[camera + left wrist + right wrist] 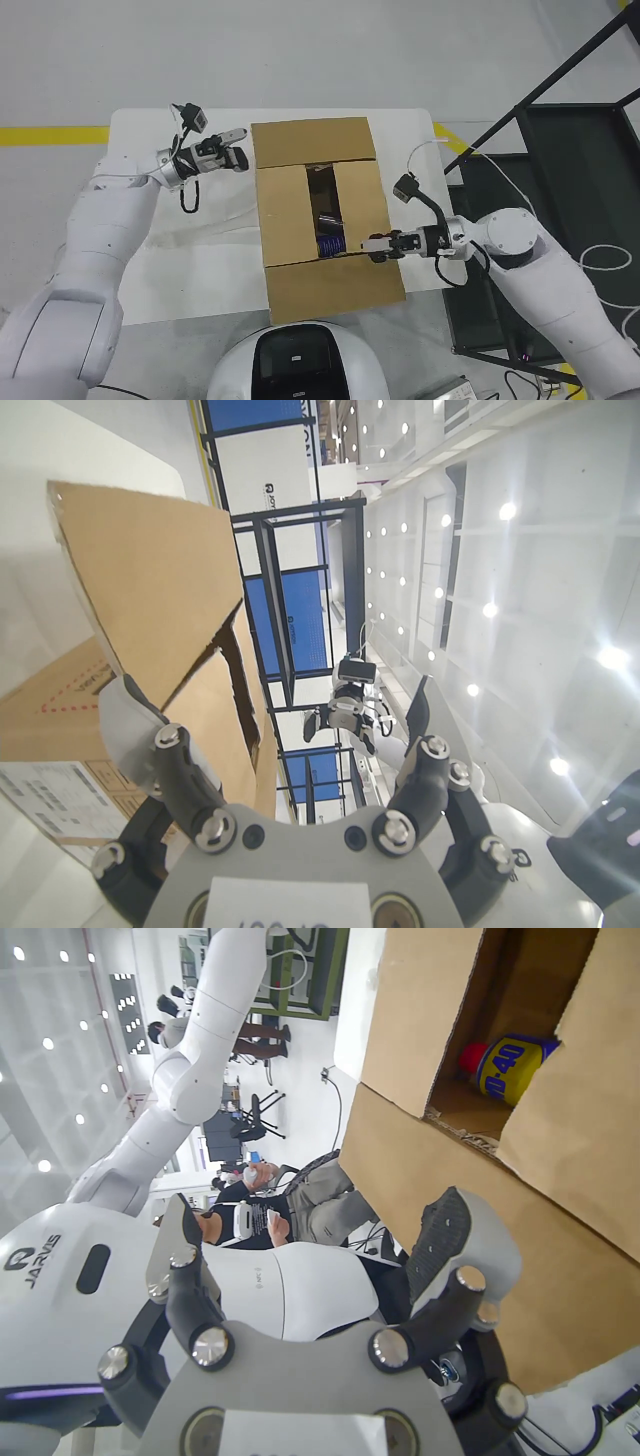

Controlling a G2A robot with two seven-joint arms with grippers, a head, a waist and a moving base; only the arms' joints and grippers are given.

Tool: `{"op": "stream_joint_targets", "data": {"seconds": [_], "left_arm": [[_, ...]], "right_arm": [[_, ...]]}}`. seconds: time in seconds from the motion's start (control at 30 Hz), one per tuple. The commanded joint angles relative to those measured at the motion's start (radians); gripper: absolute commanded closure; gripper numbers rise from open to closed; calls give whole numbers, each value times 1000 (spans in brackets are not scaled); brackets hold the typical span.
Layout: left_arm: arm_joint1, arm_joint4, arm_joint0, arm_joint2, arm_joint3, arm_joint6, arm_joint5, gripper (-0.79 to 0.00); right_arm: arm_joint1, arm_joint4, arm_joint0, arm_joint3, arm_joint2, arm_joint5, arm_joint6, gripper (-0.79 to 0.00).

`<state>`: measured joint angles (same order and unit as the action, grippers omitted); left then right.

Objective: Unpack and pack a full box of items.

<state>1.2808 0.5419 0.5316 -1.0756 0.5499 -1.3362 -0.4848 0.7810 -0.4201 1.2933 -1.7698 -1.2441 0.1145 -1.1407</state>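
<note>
box (285,215) mid-table (180,230), outer flaps folded out, inner flaps ajar | spray can (505,1068) lies inside | left gripper (238,150) by far-left flap, fingers apart, empty | right gripper (372,248) at near-right inner flap, fingers apart, empty | progress: box looks part-opened; unpacking not begun, packing all left

Robotics laboratory hall: yellow floor tape (50,134) at 9 o'clock, black metal rack (590,160) at 2 o'clock. Behind, ceiling spotlights (506,511) and office chairs (255,1123).
</note>
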Motion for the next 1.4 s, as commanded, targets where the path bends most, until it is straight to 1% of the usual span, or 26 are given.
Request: {"op": "stream_joint_targets", "data": {"seconds": [0.0, 0.07, 0.13, 0.2, 0.3, 0.4, 0.87, 0.93, 1.0, 1.07, 1.17, 1.37], "left_arm": [[-44, -8, 79, -54, 141, -43, 44, -785], [-83, -20, 154, -114, 260, -77, 78, -785], [-115, 8, 232, -176, 375, -139, 140, -785], [-145, -41, 291, -235, 464, -144, 144, -785], [-169, -6, 366, -301, 552, -160, 161, -785], [-181, 9, 410, -328, 610, -159, 160, -785], [-181, 9, 410, -328, 610, -159, 160, -785], [-181, -9, 419, -317, 623, -145, 171, -785], [-185, -66, 424, -302, 645, -130, 208, -785], [-190, -128, 426, -300, 670, -107, 205, -785], [-196, -162, 427, -301, 708, -108, 179, -785], [-203, -145, 425, -295, 720, -143, 162, -785]], "right_arm": [[10, 41, -43, 1, 49, -52, 31, -785], [21, 81, -83, 7, 96, -95, 59, -785], [33, 117, -115, 6, 142, -124, 99, -785], [45, 134, -143, 12, 183, -150, 124, -785], [64, 128, -181, 39, 234, -172, 154, -785], [68, 126, -190, 47, 242, -173, 164, -785], [68, 126, -190, 47, 242, -173, 164, -785], [68, 127, -188, 47, 242, -173, 169, -785], [71, 145, -183, 45, 251, -186, 192, -785], [79, 143, -197, 44, 269, -204, 197, -785], [96, 138, -236, 55, 307, -222, 206, -785], [147, 141, -343, 156, 427, -239, 209, -785]]}}
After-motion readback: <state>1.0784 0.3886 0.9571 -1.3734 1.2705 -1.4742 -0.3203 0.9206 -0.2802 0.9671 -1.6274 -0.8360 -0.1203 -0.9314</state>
